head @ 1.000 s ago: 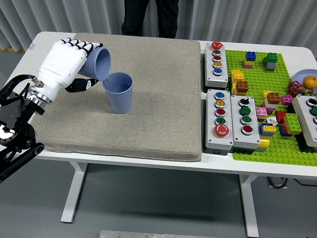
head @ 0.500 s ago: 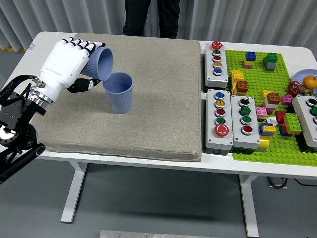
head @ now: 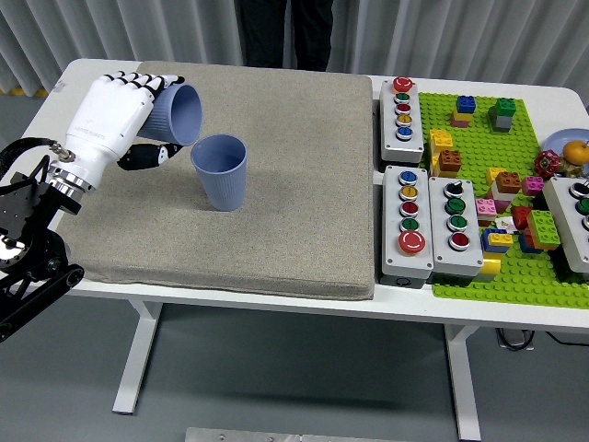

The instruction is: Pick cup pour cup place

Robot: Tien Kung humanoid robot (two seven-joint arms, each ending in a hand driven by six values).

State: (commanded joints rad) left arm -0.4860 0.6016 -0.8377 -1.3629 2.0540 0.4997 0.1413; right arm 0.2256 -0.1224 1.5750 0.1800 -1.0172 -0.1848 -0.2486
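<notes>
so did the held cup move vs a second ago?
Yes. The held cup in the left hand has pulled up and left, away from the rim of the standing cup, which has stayed put.

high head view, facing down over table (head: 276, 304)

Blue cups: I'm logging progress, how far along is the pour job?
Picking looks done: the left robot hand grips a tilted blue cup, its mouth facing the upright blue cup on the grey mat. Pouring is in hand; setting the cup down remains.
</notes>
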